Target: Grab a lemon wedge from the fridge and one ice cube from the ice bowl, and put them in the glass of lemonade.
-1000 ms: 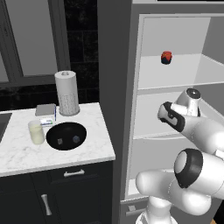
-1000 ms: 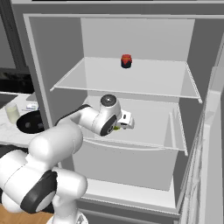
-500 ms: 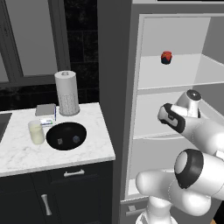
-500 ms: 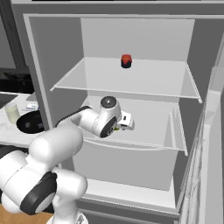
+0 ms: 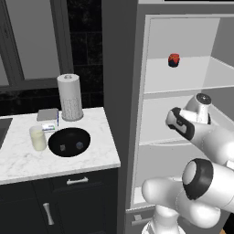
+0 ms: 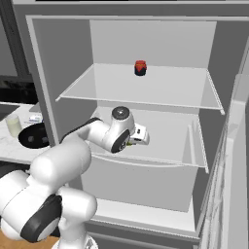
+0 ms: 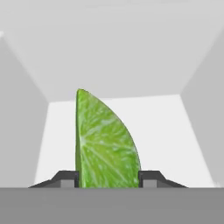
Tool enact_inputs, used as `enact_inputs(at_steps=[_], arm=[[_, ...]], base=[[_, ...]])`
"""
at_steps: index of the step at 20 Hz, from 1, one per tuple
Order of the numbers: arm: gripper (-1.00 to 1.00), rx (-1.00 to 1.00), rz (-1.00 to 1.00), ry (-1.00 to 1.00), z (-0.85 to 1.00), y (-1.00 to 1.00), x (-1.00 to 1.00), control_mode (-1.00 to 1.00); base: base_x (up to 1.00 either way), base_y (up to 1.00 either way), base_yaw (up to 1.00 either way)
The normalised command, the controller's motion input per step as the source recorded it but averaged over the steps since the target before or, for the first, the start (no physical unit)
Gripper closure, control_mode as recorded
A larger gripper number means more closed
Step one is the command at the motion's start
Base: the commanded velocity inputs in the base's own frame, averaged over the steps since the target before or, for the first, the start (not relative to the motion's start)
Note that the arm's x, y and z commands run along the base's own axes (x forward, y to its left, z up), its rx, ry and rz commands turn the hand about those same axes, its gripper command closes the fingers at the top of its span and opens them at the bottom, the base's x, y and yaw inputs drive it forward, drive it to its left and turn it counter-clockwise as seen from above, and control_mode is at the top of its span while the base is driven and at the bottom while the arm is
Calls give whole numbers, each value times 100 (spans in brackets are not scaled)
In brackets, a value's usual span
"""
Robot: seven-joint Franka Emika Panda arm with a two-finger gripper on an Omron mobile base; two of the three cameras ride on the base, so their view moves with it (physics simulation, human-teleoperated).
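Hand view: pincer point(image 7: 109, 179) tips touch lemon wedge point(image 7: 105, 144) both sides, fridge point(image 7: 113, 52) walls around.

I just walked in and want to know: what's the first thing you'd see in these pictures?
The bright green lemon wedge jumps out, standing on the white fridge shelf right between the robot's jaws, which sit at both its sides. Next you'd spot the little red-and-dark round thing alone on the shelf above. On the counter left of the fridge sits a shiny black ice bowl beside the glass of lemonade.
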Motion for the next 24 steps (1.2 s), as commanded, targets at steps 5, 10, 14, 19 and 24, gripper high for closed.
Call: enact_inputs(at_steps=[5,10,14,19,24], arm=[[100,3,0,-4,6,0,-88,-100],[100,6,0,-1,38,-2,-100,-100],[100,6,0,-2,69,0,-100,-100],[100,2,1,0,84,25,-95,-100],[100,1,0,4,81,69,-52,-100]], base=[[0,0,0],[0,0,0],[0,0,0],[0,0,0],[0,0,0]])
